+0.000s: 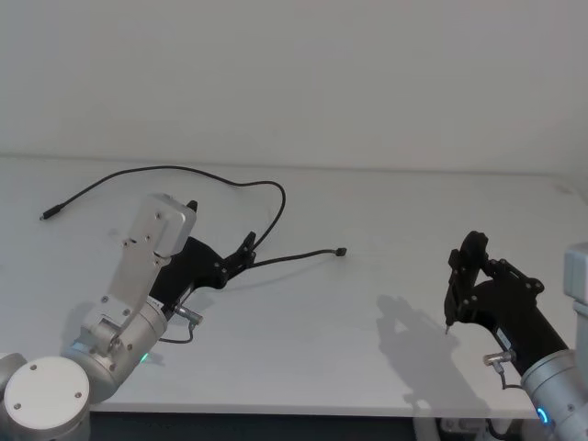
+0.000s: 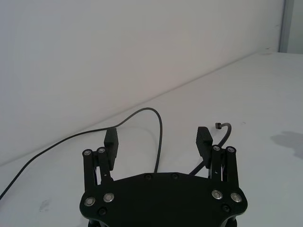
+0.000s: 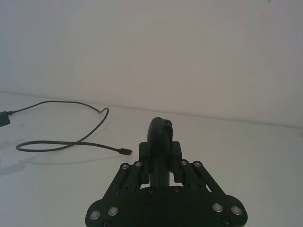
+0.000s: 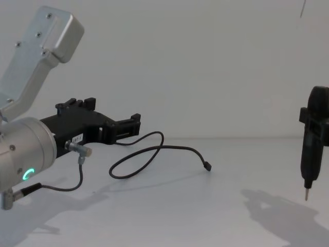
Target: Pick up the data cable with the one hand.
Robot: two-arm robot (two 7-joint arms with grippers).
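Released and low over the white table [image 1: 349,358], at centre-left of the head view: the left hand [image 1: 241,257], both fingers [image 2: 110,142] spread wide. Across the upper left and centre of that view, the data cable [image 1: 165,169], laid in a loose curve on the table. 1 end, a small plug [image 1: 44,217], far out near the left edge. The other end [image 1: 342,251] just right of centre, beyond the fingertips.

In the left wrist view, 1 strand of the cable running up the middle of the gap between the 2 fingers, apart from both pads, then arching over and away toward the wall. Not gripped. In the chest view, a loop of the cable resting on the table just right of the fingertips, at centre-left of the frame.

On the side of the left hand, a small white label [image 4: 77,138], its writing too small to read. On the thick silver wrist behind it, a green ring light [image 4: 26,175], at the left edge of the chest view.

At the lower right of the head view, well apart from the cable: the right hand [image 1: 467,276], clenched on a slim black pen-like tool [image 4: 311,144]. Tool held nearly upright, metal tip [image 4: 307,194] pointing down, clear of the table. In the right wrist view, both fingers pressed against the tool's body, below its rounded top.
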